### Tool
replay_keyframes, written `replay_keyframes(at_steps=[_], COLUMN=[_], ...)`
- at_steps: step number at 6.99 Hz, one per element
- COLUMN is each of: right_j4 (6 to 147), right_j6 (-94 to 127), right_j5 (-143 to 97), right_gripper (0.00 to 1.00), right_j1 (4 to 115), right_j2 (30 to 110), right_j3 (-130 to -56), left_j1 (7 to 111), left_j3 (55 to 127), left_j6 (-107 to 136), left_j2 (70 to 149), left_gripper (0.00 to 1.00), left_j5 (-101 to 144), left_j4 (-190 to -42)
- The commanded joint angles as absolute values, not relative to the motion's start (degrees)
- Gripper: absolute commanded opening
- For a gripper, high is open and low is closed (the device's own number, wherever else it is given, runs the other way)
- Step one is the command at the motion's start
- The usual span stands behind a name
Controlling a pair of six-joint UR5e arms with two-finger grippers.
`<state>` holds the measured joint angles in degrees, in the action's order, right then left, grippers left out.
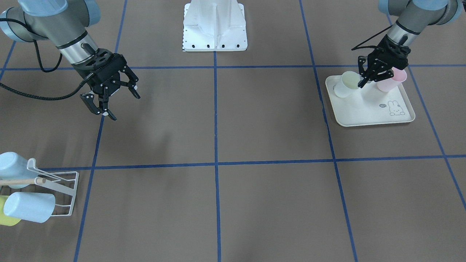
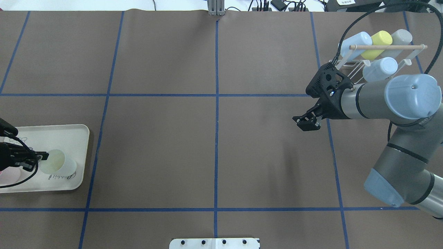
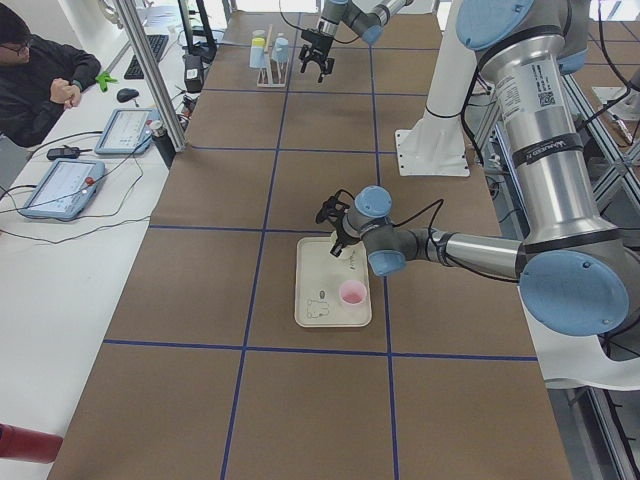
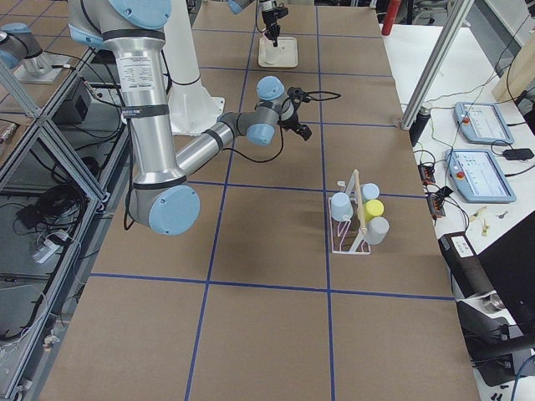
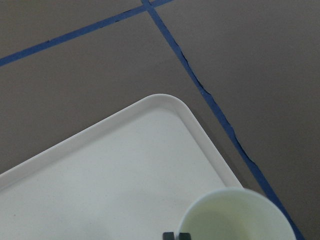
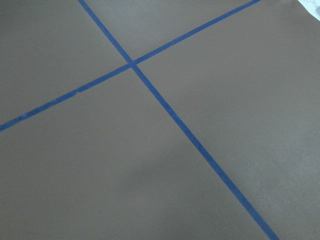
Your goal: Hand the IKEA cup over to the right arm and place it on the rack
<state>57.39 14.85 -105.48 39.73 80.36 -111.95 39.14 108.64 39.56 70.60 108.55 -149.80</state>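
The left claw (image 1: 365, 80) sits at the rim of the pale green cup (image 1: 344, 86), fingertips close together; I cannot tell whether it grips. The cup stands upright on the rabbit-print tray (image 1: 367, 113), long axis vertical, mouth up. The right claw (image 1: 109, 100) hangs spread wide and empty, well apart from the rack (image 1: 69, 193).

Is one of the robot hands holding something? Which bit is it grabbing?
The left gripper seems to pinch the pale cup by its rim, on the tray. The right gripper is open and holds nothing.
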Motion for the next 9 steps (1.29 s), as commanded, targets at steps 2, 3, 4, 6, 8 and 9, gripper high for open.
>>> replay_keyframes(at_steps=[2,3,4,6,8,9], right_j4=[57.3,57.3,57.2,49.1,36.5,35.5], right_j6=[14.9,15.4,15.6,15.6,16.1,18.3], right_j5=[-105.3,-105.1,-105.0,-104.9,-104.5,-103.4], right_gripper=[1.0,1.0,1.0,1.0,0.99,0.99], right_j1=[39.6,38.9,37.8,34.7,30.2,27.5], right_j2=[80.2,79.7,79.2,79.2,76.1,72.9], right_j3=[-111.9,-111.8,-111.8,-110.7,-106.3,-105.0], left_j1=[40.6,43.0,43.9,43.9,43.3,42.6], left_j3=[111.8,113.4,114.7,115.5,118.0,117.9], left_j6=[39.4,40.1,42.7,59.3,78.2,80.7], left_j2=[70.7,71.0,72.1,80.6,90.3,93.6], left_gripper=[0.0,0.0,0.0,0.0,0.0,0.0], left_j5=[109.2,109.0,109.0,110.0,113.7,113.8], left_j4=[-149.7,-149.5,-149.4,-149.9,-149.8,-150.0])
